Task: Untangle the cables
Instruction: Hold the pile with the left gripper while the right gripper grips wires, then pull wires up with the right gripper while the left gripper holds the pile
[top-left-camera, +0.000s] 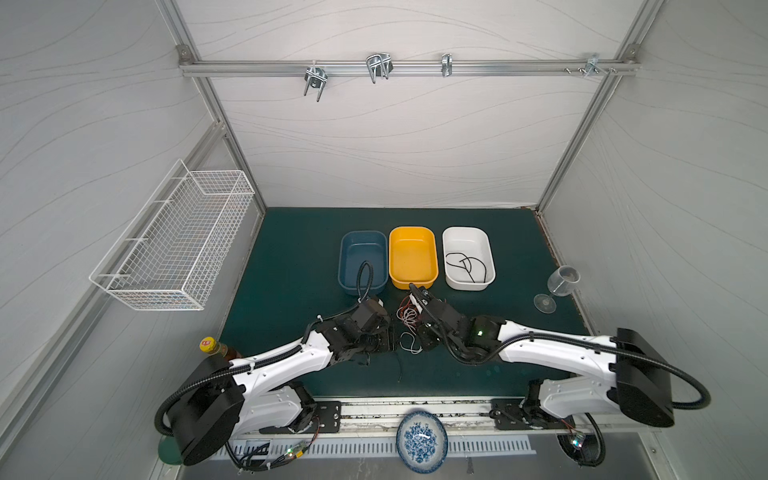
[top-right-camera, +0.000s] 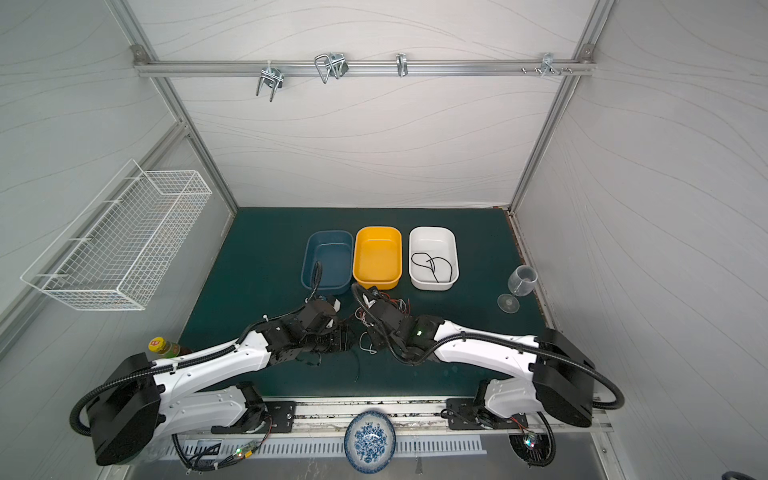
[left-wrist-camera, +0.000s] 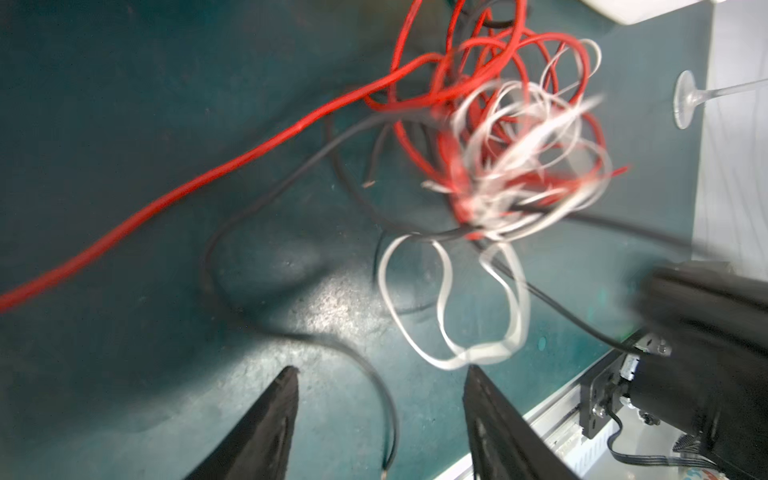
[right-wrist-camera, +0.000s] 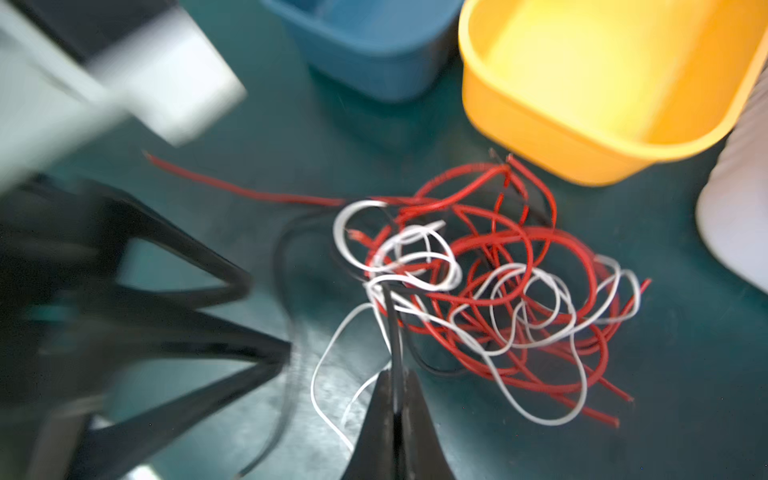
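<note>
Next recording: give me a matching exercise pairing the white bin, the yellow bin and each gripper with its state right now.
Things:
1. white bin
2. yellow bin
3. left gripper
4. right gripper

States:
A. open
B. contains a black cable loop
C. shut on a black cable
D. empty

Pairs: 1-B, 2-D, 3-A, 4-C

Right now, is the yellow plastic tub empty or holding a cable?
Empty. The yellow plastic tub shows only bare yellow floor in both top views; the thin black cable lies looped in the white plastic tub beside it.
</note>
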